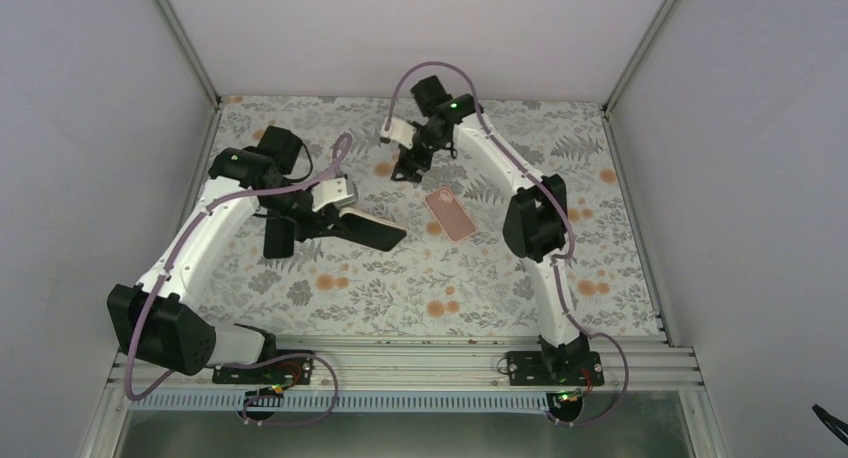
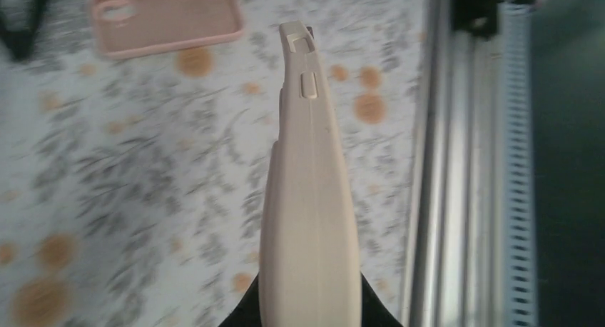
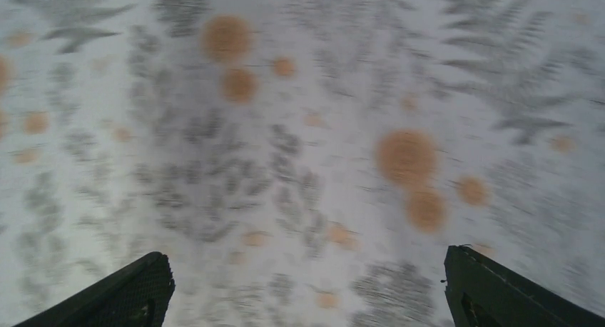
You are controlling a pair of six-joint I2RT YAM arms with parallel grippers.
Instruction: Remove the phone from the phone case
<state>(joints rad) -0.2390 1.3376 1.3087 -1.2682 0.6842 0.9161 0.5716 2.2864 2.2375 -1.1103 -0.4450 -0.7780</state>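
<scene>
Phone (image 2: 310, 198): edge-on, side button visible, clamped between left gripper (image 1: 338, 218) fingers, held above floral table (image 3: 300, 91) | phone case (image 2: 168, 16): pink, lying flat on table, apart from phone, to the right of both grippers | right gripper (image 3: 307, 270): fingers spread wide, nothing between them, hovering over table near case
</scene>
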